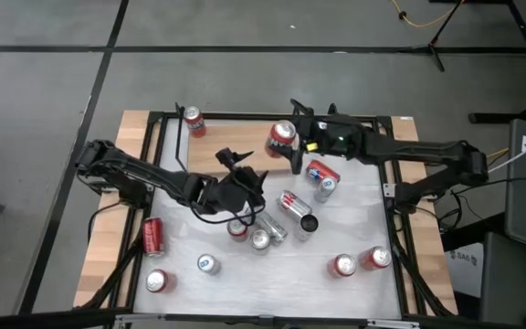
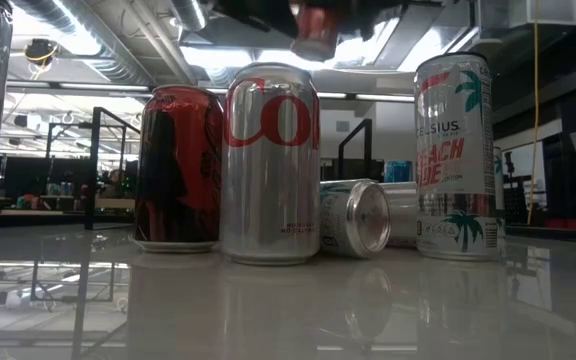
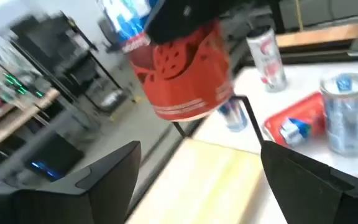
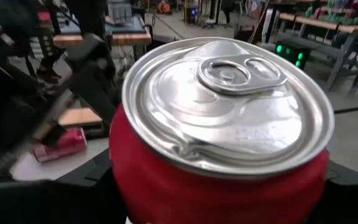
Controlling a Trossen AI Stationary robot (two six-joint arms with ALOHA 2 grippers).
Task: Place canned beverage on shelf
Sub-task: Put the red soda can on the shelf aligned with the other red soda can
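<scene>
A red canned beverage [image 1: 281, 138] hangs in the air over the far right part of the shelf [image 1: 210, 157], a light-brown board with thin black rails. My right gripper [image 1: 292, 144] is shut on it. The right wrist view is filled by the can's silver top [image 4: 229, 102]. My left gripper [image 3: 197, 186] stands open just left of the can, over the shelf board [image 3: 216, 180], with nothing between its fingers. The left wrist view shows the red can [image 3: 185, 68] hanging tilted ahead of it. My right gripper pinches the red can's side wall [image 4: 126, 168] between its two fingers, one finger on either side of the body below the top rim. The fingers come about level from the table's right side. The can is lifted clear and tilted, its top turned toward the wrist.
Several cans stand or lie on the white tabletop [image 1: 354, 196]: a red one lying [image 1: 320, 174], a silver one lying [image 1: 290, 203], and a cluster [image 1: 261, 239] near my left arm. A red can [image 1: 193, 120] is at the far left. Black frame rails [image 1: 393, 196] edge the table.
</scene>
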